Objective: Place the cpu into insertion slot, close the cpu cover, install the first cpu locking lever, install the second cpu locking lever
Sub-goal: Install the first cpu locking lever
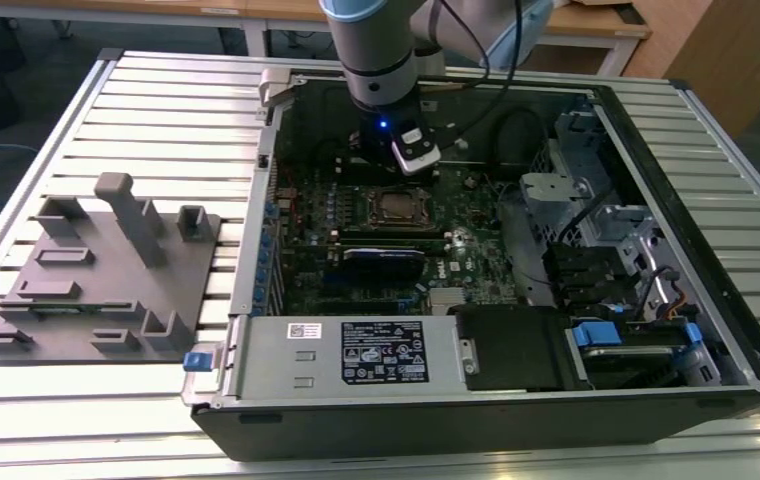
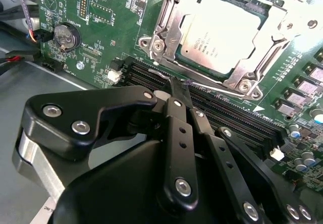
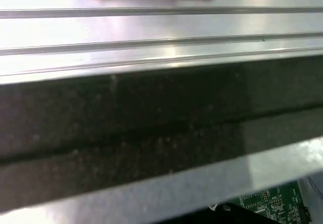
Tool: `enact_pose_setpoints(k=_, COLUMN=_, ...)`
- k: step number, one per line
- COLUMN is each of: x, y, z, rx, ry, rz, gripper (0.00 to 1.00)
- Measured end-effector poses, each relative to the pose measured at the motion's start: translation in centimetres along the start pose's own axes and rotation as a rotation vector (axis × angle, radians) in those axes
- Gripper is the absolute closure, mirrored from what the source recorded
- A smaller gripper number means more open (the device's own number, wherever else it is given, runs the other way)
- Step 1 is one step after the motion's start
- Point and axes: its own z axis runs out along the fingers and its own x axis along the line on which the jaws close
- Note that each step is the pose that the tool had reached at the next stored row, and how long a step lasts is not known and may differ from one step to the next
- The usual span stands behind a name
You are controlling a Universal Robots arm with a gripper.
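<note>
In the second wrist view the cpu (image 2: 227, 30) lies flat in the insertion slot (image 2: 174, 57) on the green motherboard (image 2: 101, 12). The shiny cpu cover (image 2: 275, 42) is folded down around its edges. A thin wire locking lever (image 2: 222, 87) runs along the slot's near side, its hooked end beside my fingertips. My black gripper (image 2: 175, 85) is shut, with its tip at that lever. In the exterior view the gripper (image 1: 416, 163) hangs inside the open computer case just behind the slot (image 1: 394, 207).
The case's dark side wall (image 3: 151, 133) and table slats (image 3: 151, 27) show in the first wrist view. Memory slots (image 2: 237, 115) lie between gripper and socket. A silver power-supply box (image 1: 353, 352) sits at the case's front, drive cages (image 1: 620, 250) on the exterior view's right, and a grey fixture (image 1: 100, 270) on its left.
</note>
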Motion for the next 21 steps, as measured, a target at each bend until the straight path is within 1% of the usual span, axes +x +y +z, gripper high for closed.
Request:
enact_pose_setpoints(k=5, x=-0.11, y=-0.47, z=-0.11, rx=-0.0111, ry=0.0019, rz=0.003, gripper=0.9)
enact_pose_setpoints(k=7, x=-0.15, y=-0.65, z=-0.15, rx=-0.0207, ry=0.0034, rz=0.006, gripper=0.9)
enact_pose_setpoints(k=11, x=-0.22, y=-0.98, z=-0.22, rx=-0.0442, ry=0.0072, rz=0.012, gripper=0.9)
enact_pose_setpoints(k=14, x=-0.27, y=-1.2, z=-0.27, rx=-0.0643, ry=0.0104, rz=0.017, gripper=0.9)
enact_pose_setpoints(k=16, x=-0.3, y=-1.32, z=-0.31, rx=-0.0804, ry=0.0132, rz=0.022, gripper=0.9)
enact_pose_setpoints(k=19, x=-0.32, y=-1.41, z=-0.31, rx=-0.1101, ry=0.0176, rz=0.029, gripper=0.9)
enact_pose_setpoints(k=20, x=-0.33, y=-1.46, z=-0.32, rx=-0.1152, ry=0.0185, rz=0.031, gripper=0.9)
enact_pose_setpoints(k=21, x=-0.34, y=-1.51, z=-0.34, rx=-0.1173, ry=0.0189, rz=0.031, gripper=0.9)
